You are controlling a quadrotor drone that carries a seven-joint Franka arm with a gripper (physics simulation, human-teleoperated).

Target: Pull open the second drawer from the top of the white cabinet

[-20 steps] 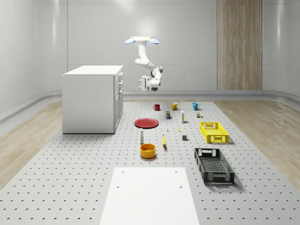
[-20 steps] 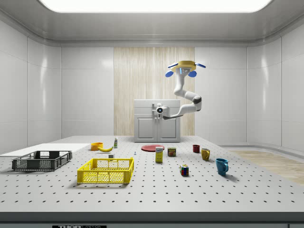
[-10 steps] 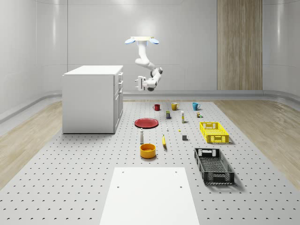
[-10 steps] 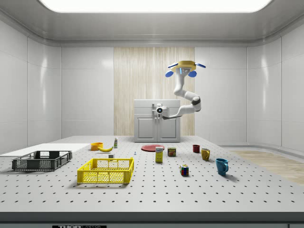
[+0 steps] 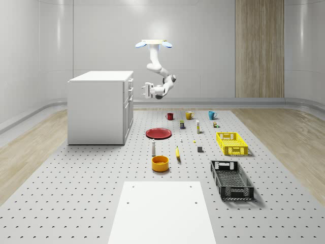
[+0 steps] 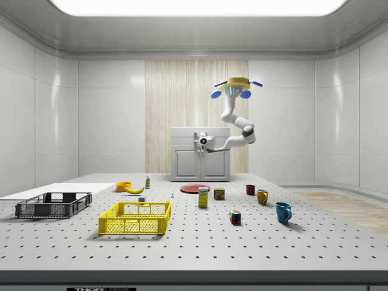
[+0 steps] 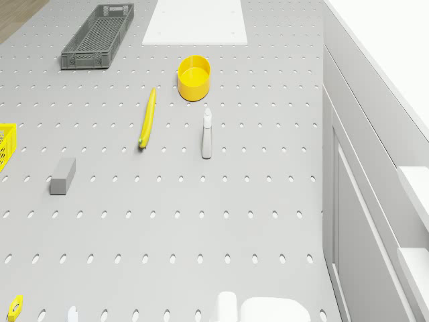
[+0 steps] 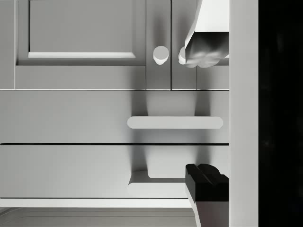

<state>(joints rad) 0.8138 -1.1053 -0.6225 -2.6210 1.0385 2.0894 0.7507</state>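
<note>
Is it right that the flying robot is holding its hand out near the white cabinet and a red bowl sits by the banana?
Not quite: the bowl is yellow-orange, not red, as the whole-scene view shows. It does sit by the banana, and the end effector is near the white cabinet.

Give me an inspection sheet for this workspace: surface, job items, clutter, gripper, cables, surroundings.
Surface: grey perforated table with a white panel.
Job's things: white cabinet, drawers shut; second drawer's handle untouched.
Clutter: red plate, orange bowl, banana, yellow crate, black crate, mugs.
Grippers: gripper open, facing the drawers, short of them; drone hovers beside the cabinet.
Cables: nothing seen.
Surroundings: white walls, wood panel.
</note>
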